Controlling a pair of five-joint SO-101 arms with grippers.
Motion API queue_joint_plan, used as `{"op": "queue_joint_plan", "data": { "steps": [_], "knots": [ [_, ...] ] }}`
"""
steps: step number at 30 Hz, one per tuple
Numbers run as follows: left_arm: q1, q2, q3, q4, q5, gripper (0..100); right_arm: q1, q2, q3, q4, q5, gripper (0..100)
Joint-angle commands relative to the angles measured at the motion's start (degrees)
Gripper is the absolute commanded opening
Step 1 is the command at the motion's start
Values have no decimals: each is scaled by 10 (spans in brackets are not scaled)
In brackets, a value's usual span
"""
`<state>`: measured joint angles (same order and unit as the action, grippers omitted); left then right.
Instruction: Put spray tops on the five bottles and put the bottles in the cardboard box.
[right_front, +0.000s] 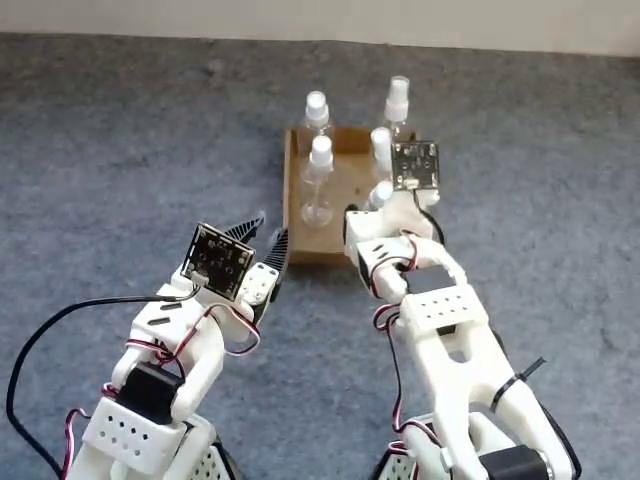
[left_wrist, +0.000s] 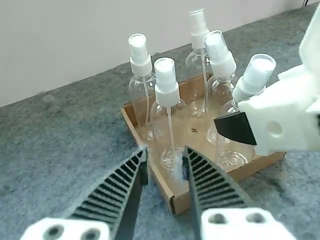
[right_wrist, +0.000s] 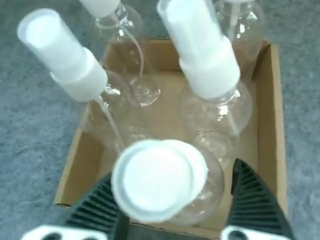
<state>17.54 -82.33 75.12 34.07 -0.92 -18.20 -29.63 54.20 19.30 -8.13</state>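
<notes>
Right gripper (right_wrist: 172, 181) hangs over the cardboard box (right_front: 291, 190), jaws spread either side of one of five capped bottles (left_wrist: 166, 95) standing inside it, while left gripper (left_wrist: 165, 152), jaws apart and empty, hovers just outside its wall.

No text, number or sign can be read. The only trace of print is a small dark mark on the floor of the cardboard box (left_wrist: 131, 119), ahead of the left gripper (left_wrist: 165, 165) and just past the nearest bottle (left_wrist: 168, 122); it is too small to make out. The two camera boards (right_front: 219, 260) (right_front: 415, 165) on the wrists carry tiny markings, also too small to read.
</notes>
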Motion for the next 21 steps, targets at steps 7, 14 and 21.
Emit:
{"op": "queue_joint_plan", "data": {
  "steps": [7, 14, 21],
  "knots": [
    [-4, 2, -2, -13, -3, 77, -8, -9, -109, 62, 1, 224],
    [-7, 2, -3, -13, -3, 77, -8, -10, -182, 128, 1, 224],
    [-7, 2, -3, -13, -3, 77, -8, -33, -262, 240, 1, 221]
  ]
}}
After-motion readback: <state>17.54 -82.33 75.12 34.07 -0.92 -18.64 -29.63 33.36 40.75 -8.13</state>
